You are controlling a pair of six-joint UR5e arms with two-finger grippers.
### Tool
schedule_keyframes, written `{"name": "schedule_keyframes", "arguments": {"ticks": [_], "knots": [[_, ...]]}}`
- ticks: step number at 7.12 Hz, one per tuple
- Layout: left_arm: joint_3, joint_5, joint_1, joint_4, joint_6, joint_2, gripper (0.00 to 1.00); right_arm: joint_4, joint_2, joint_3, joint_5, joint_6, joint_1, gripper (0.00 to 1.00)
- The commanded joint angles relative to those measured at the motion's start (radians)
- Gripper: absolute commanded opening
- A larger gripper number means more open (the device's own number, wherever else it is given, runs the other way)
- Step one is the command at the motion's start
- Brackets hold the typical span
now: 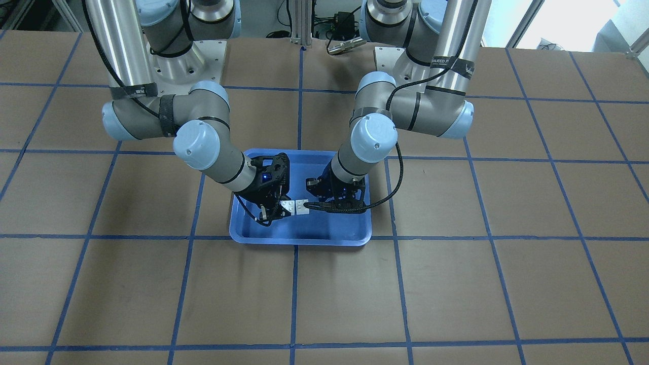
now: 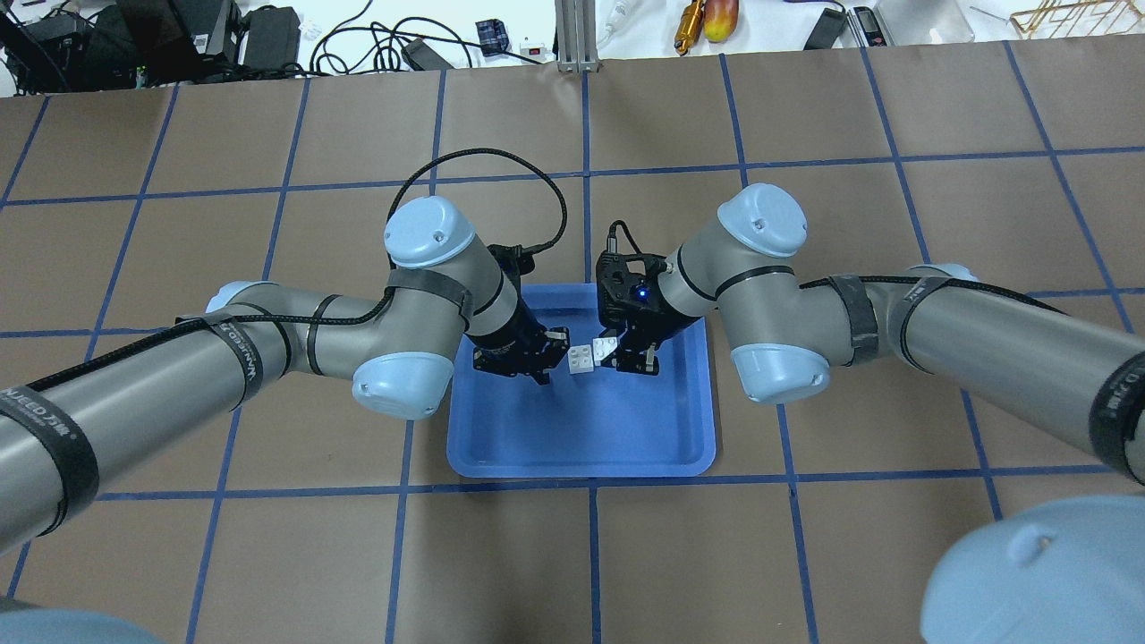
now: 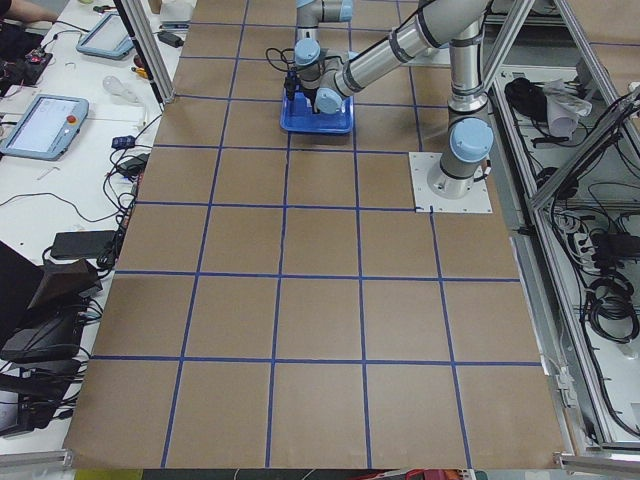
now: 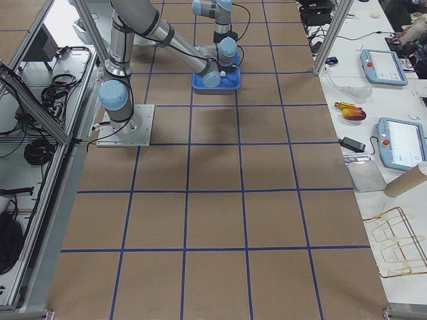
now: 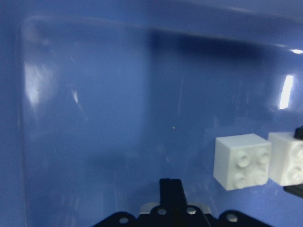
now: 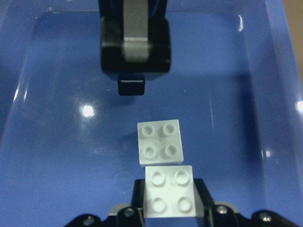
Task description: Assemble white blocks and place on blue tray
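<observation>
Two square white blocks matter here, both studs-up and lying inside the tray. In the right wrist view, the right end effector is clamped on the held block. The loose block lies straight ahead of it, edge to edge with the held one. I cannot tell whether they touch. The loose block is turned slightly against the held one. Beyond it, with bare tray floor between, the left end effector points back toward the right one.

From the left wrist, the left end effector shows one narrow black tip at centre, so it looks closed on nothing. The loose block sits off to its side, not in front of its fingers, with the held block just beyond.

Overhead, the two end effectors face each other across the tray on the desk, blocks between them, side by side and not stacked.

Facing the robot, both blocks appear level with each other, closer to the right end effector.

Both side views show the pair too small to add anything.

Judging by this, the right arm is the nearer one. Joining would call for lifting the held block, squaring it, and carrying it forward over the loose one.
</observation>
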Motion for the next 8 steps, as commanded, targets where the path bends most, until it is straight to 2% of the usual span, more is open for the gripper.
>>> {"name": "schedule_keyframes", "arguments": {"ticks": [1, 6, 7, 8], "knots": [[0.002, 0.001, -0.004, 0.003, 0.0, 0.003, 0.0, -0.002, 0.002, 0.0, -0.018, 0.003, 0.0, 0.0], [0.002, 0.006, -0.021, 0.003, -0.003, 0.013, 0.0, -0.008, 0.019, -0.005, -0.016, 0.023, 0.027, 0.0], [0.002, 0.006, -0.021, 0.004, -0.004, 0.013, 0.0, -0.006, 0.019, -0.005, -0.013, 0.026, 0.027, 0.43], [0.004, 0.006, -0.021, 0.006, -0.003, 0.016, 0.0, -0.006, 0.019, -0.002, -0.017, 0.029, 0.027, 0.99]]}}
